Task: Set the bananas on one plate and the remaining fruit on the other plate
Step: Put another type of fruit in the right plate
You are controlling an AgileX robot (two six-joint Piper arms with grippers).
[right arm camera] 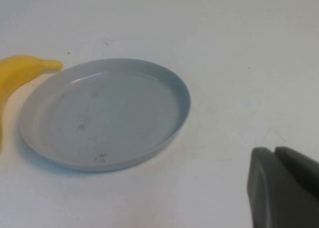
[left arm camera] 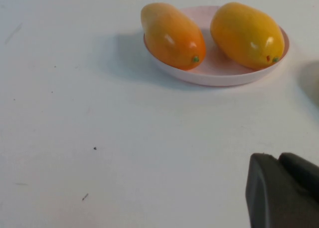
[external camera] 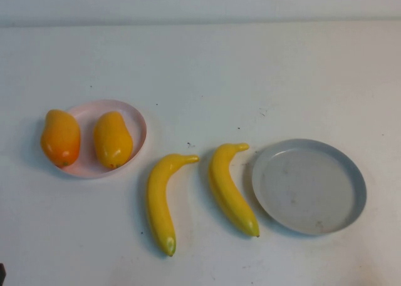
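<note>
On pink plate [external camera: 135, 120]: both mangoes [external camera: 113, 139] | grey plate [external camera: 310, 186] – bare | left hand [left arm camera: 284, 193], right hand [right arm camera: 284, 188] – empty

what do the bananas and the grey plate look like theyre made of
The bananas look like smooth moulded plastic: uniform yellow, faint sheen. The grey plate looks like matte plastic or enamelled metal, scuffed with dark specks. The left hand and right hand sit away from them.
</note>
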